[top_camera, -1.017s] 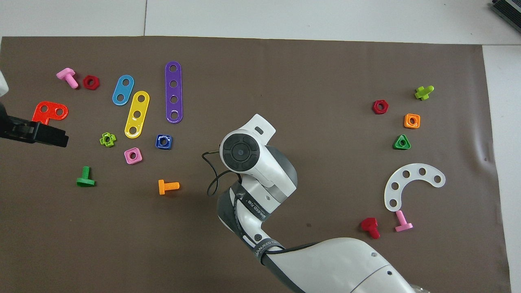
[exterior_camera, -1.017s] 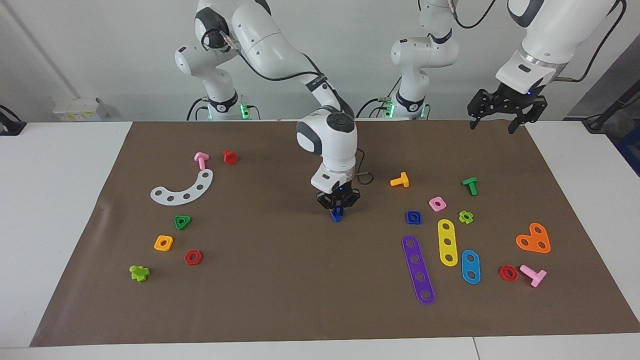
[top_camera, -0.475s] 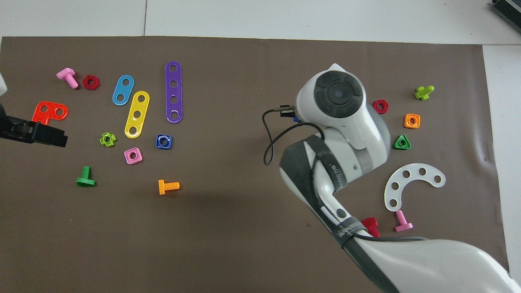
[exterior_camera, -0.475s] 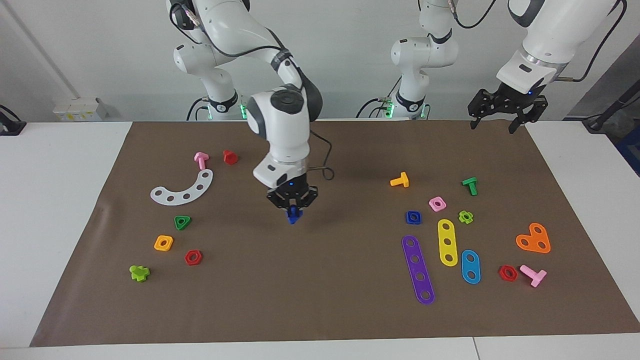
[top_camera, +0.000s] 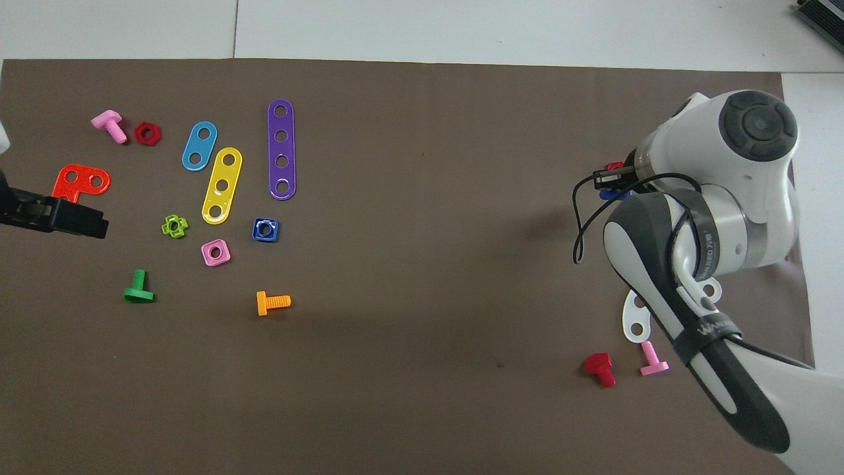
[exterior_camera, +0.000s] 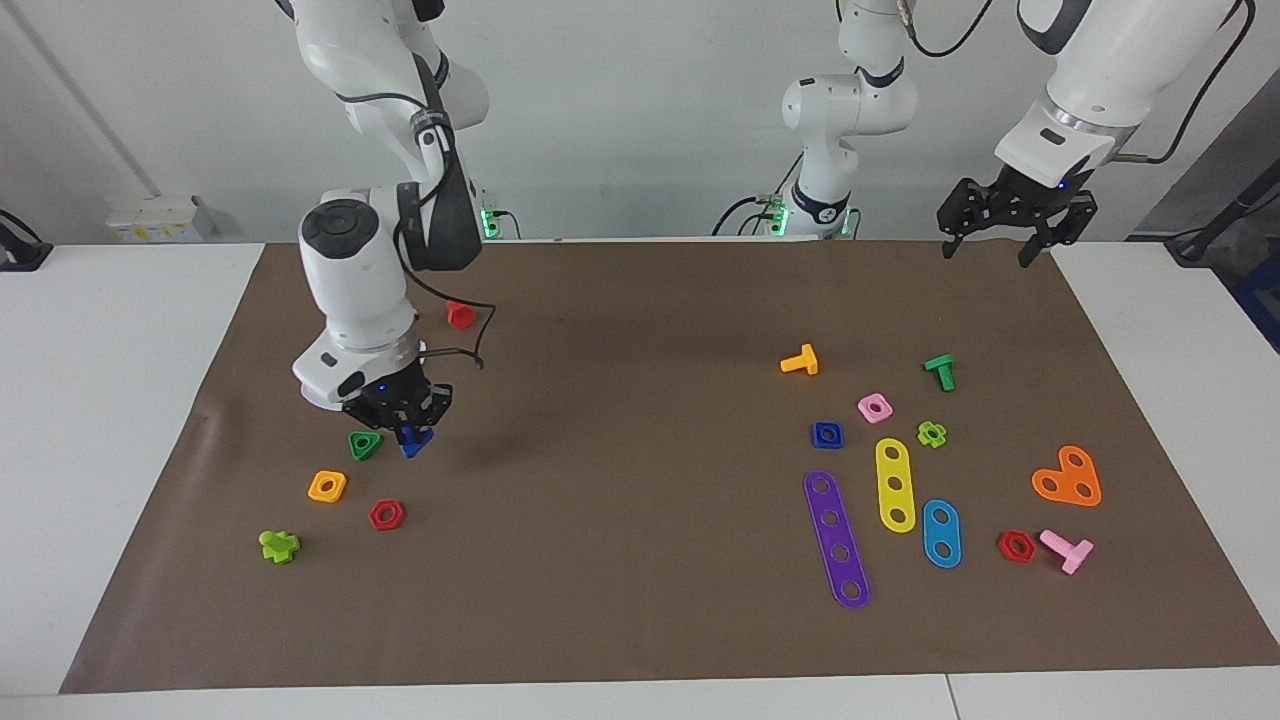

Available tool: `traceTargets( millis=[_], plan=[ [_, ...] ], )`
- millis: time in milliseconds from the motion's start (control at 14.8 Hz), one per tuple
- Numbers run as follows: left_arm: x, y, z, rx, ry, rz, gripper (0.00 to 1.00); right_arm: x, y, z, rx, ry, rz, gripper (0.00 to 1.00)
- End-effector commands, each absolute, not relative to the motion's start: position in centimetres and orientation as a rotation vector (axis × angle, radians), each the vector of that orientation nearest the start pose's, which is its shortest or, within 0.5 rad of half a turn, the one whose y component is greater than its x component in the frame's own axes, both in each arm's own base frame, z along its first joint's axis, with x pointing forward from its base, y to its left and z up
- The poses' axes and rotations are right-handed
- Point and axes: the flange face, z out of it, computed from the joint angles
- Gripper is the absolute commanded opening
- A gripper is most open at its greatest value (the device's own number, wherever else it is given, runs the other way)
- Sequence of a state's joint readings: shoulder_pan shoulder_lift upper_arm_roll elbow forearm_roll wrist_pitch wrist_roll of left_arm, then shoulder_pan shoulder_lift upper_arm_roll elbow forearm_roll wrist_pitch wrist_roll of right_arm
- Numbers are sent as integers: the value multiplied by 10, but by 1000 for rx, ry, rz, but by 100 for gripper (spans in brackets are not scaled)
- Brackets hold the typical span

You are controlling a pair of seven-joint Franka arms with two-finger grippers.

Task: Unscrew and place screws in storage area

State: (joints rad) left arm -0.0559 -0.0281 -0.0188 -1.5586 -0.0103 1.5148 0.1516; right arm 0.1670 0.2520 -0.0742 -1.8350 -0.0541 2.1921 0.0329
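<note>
My right gripper (exterior_camera: 405, 428) is shut on a dark-blue bolt (exterior_camera: 412, 441) and holds it raised over the mat, right beside a green triangular piece (exterior_camera: 365, 444). In the overhead view the right arm covers most of this, and only a bit of the blue bolt (top_camera: 613, 194) shows under the right gripper (top_camera: 611, 182). The matching dark-blue square nut (exterior_camera: 827, 434) (top_camera: 265, 229) lies flat on the mat toward the left arm's end. My left gripper (exterior_camera: 985, 250) (top_camera: 66, 218) waits open and empty, raised over the mat's corner at its own end.
Near the held bolt lie an orange square nut (exterior_camera: 327, 486), a red hex nut (exterior_camera: 386, 514), a lime bolt (exterior_camera: 279, 545) and a red bolt (exterior_camera: 460, 314). Purple (exterior_camera: 836, 540), yellow (exterior_camera: 895, 484) and blue (exterior_camera: 941, 533) strips and an orange plate (exterior_camera: 1068, 477) lie toward the left arm's end.
My right arm has swung from the mat's middle toward its own end of the table, carrying the blue bolt to beside the green triangular piece. The left arm has not moved.
</note>
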Motion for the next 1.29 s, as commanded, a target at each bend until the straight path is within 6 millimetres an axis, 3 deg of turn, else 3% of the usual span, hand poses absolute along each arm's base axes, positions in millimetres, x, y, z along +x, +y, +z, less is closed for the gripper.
traceTargets(
  millis=[0,271,542,610,678,746,814,1220],
  plan=[
    [530,-38,642,-3141,352,35,100,603,34,372,-3142,-162,-199,0],
    [530,-38,642,-3141,352,35,100,585,28,335,-3141,-148,-218,0],
    [529,-38,642,-3141,352,37,100,577,24,316,-3141,-149,-218,0],
    [530,-37,642,-3140,352,35,100,577,23,316,-3142,-142,-218,42],
    [530,-38,642,-3141,355,35,100,578,23,316,-3142,-135,-218,99],
    [530,-38,642,-3141,352,35,100,579,23,317,-3142,-132,-220,100],
    [530,-37,642,-3140,352,35,100,582,24,323,-3140,-128,-239,100],
    [530,-38,642,-3141,352,35,100,626,16,444,-3140,54,-277,100]
  ],
)
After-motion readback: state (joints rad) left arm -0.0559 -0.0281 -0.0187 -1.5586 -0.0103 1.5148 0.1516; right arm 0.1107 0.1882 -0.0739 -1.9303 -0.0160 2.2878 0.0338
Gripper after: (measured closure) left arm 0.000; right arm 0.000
